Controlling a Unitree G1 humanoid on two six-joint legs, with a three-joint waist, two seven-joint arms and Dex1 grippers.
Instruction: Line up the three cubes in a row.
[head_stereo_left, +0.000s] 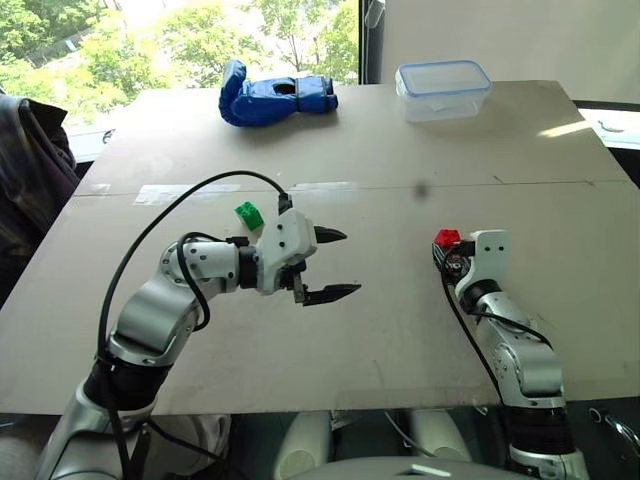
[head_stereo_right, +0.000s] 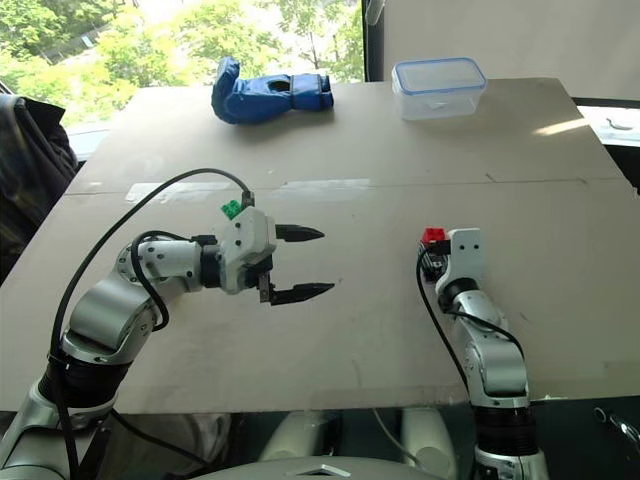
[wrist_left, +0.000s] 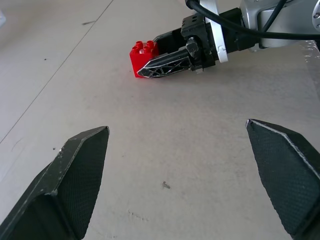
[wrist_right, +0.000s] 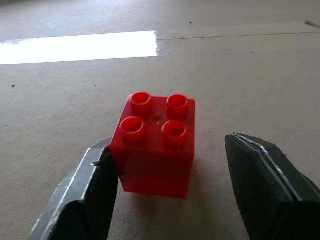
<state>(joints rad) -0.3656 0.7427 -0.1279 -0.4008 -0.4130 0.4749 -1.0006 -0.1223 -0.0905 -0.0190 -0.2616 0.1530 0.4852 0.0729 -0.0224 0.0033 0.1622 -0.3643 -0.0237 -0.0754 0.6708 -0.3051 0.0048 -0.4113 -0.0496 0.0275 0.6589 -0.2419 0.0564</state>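
A red cube (wrist_right: 156, 145) with studs on top stands on the table (head_stereo_left: 380, 330) at the right. My right gripper (wrist_right: 167, 145) is open around it: one finger (wrist_right: 92, 195) touches its side and the other stands apart from it. The same red cube (head_stereo_left: 446, 238) shows just ahead of my right wrist. A green cube (head_stereo_left: 249, 215) sits on the table left of centre, partly behind my left hand. My left gripper (head_stereo_left: 351, 263) is open and holds nothing. It hovers above the table, pointing right toward the red cube (wrist_left: 142, 55).
A blue glove (head_stereo_left: 272, 97) and a clear plastic container (head_stereo_left: 442, 88) lie at the table's far edge. A dark cloth (head_stereo_left: 30, 170) hangs beyond the left edge. Bare tabletop lies between my two grippers.
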